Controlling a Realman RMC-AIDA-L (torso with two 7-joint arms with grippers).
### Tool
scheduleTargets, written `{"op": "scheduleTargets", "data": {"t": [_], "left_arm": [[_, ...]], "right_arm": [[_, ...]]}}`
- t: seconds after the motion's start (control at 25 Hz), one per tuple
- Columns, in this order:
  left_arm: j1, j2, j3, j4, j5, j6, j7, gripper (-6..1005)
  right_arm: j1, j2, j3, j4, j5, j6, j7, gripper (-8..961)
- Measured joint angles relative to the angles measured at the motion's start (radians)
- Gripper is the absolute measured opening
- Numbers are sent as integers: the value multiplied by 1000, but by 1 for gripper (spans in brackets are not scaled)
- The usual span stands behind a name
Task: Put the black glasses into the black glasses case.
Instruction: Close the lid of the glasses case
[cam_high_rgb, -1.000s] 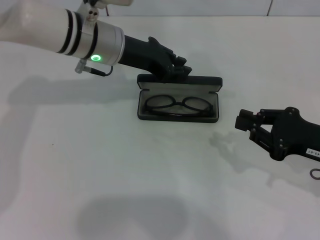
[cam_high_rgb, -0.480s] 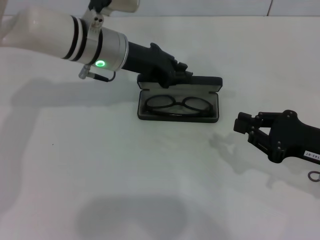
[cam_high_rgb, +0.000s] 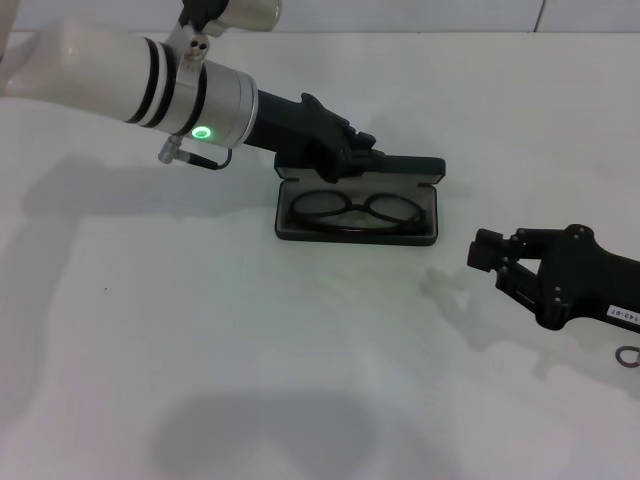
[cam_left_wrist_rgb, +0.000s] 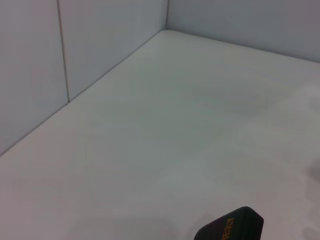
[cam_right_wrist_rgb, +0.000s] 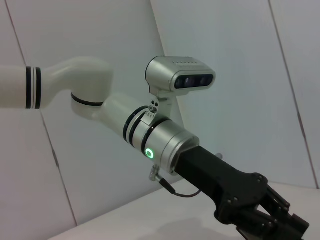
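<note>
Glasses case first: I see the black hard case lying open on the white table, near the middle of my head view and a little toward the far side. Its tray faces up and shows grey lining. Its lid stands along the far edge, tipped partly up. The black glasses lie inside the tray, lenses side by side, the thin frame fully within the walls of the case.

My left gripper reaches in from the left on a white and silver arm with a green light ring. Its black fingers rest near the middle of the lid's top edge, touching it. I cannot tell whether the fingers are closed on the lid or only pressed against it, since they merge with the black case. My left wrist camera shows only bare table, grey walls, and one corner of the lid with orange lettering.

My right gripper hovers low over the table to the right of the case, well apart from it. Its fingers point toward the case and hold nothing; how wide they stand I cannot tell. My right wrist camera looks across at the left arm and its wrist camera housing.
</note>
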Motion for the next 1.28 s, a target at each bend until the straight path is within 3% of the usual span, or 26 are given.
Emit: {"op": "scheduleTargets", "data": {"t": [0.6,1.28], "left_arm": [[22,-2,2,-4,20,58,-3,219],[39,-26,17,-10,51,96,6,227]], "right_arm": [[2,0,-3,7,3,-4,0,233],[2,0,-2,7,3,-18,-11,252]]}}
